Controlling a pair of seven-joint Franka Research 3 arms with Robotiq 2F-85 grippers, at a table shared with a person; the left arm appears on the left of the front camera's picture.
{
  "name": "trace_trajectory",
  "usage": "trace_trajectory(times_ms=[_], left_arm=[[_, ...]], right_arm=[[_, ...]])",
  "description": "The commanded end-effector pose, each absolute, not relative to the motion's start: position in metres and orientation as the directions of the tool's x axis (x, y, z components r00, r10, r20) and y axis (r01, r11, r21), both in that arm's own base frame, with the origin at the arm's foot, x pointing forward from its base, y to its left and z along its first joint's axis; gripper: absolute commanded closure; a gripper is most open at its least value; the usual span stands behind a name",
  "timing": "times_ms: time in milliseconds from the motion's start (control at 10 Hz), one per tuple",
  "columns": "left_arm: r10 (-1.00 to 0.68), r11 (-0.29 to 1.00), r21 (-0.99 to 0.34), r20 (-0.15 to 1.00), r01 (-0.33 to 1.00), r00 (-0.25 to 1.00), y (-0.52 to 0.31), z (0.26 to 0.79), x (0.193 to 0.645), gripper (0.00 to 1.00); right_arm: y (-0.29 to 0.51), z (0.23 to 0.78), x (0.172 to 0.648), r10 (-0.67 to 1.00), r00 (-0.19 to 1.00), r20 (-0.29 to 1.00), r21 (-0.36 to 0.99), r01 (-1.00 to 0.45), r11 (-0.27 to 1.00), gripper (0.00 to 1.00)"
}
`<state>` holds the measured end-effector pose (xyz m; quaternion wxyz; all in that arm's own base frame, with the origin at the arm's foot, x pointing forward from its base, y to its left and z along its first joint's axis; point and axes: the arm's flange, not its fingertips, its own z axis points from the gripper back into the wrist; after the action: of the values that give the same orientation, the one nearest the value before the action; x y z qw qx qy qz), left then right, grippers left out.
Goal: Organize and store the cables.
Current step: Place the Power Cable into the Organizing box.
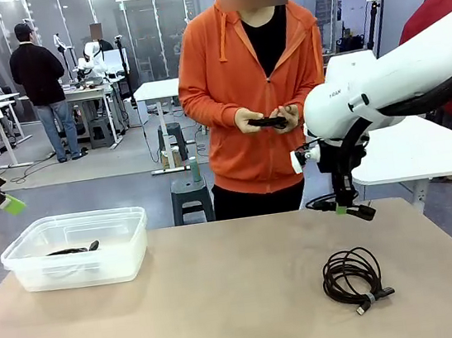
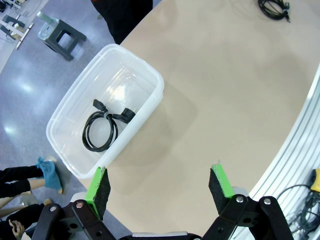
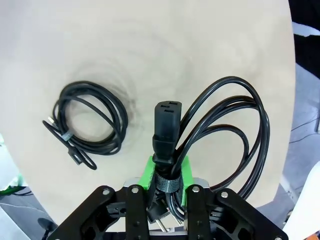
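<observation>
Noted loose coiled cable [image 1: 333,284] on table [image 1: 227,302], right of middle. Found second cable [image 3: 166,130] pinched at its tie by right gripper [image 3: 165,172], above table. Saw third cable [image 2: 106,116] inside clear bin [image 2: 70,107]. Recorded left gripper [image 2: 159,172] spread wide, empty.

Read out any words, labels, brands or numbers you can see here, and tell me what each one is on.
No text reads clearly.
Small dark print on the white right arm: too small to read.
Held cable, plug end: no marking visible.
Plastic bin: no label visible.
</observation>
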<state>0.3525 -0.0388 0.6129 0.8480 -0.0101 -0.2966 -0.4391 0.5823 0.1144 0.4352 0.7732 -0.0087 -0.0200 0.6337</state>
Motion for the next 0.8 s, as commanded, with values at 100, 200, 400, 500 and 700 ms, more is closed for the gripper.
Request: trace_trajectory(times_ms=[100,200,400,500,700], left_arm=[[-0.731,0.626,0.244,0.513,0.741,0.449,-0.04,0.614,0.352,0.0],[-0.731,0.626,0.244,0.513,0.741,0.449,-0.04,0.614,0.352,0.0],[-0.731,0.626,0.244,0.513,0.741,0.449,-0.04,0.614,0.352,0.0],[-0.731,0.626,0.244,0.513,0.741,0.449,-0.04,0.614,0.352,0.0],[-0.731,0.626,0.244,0.513,0.741,0.449,-0.04,0.614,0.352,0.0]], right_arm=[[0.15,0.451,0.557,0.976,0.219,-0.006,-0.048,-0.975,0.218,1.0],[0.167,0.452,0.55,0.975,0.221,-0.001,-0.053,-0.974,0.221,1.0],[0.206,0.446,0.536,0.981,0.194,0.006,-0.06,-0.979,0.194,1.0],[0.23,0.437,0.529,0.984,0.176,-0.002,-0.066,-0.982,0.176,1.0],[0.268,0.42,0.521,0.99,0.144,-0.013,-0.064,-0.988,0.143,1.0]])
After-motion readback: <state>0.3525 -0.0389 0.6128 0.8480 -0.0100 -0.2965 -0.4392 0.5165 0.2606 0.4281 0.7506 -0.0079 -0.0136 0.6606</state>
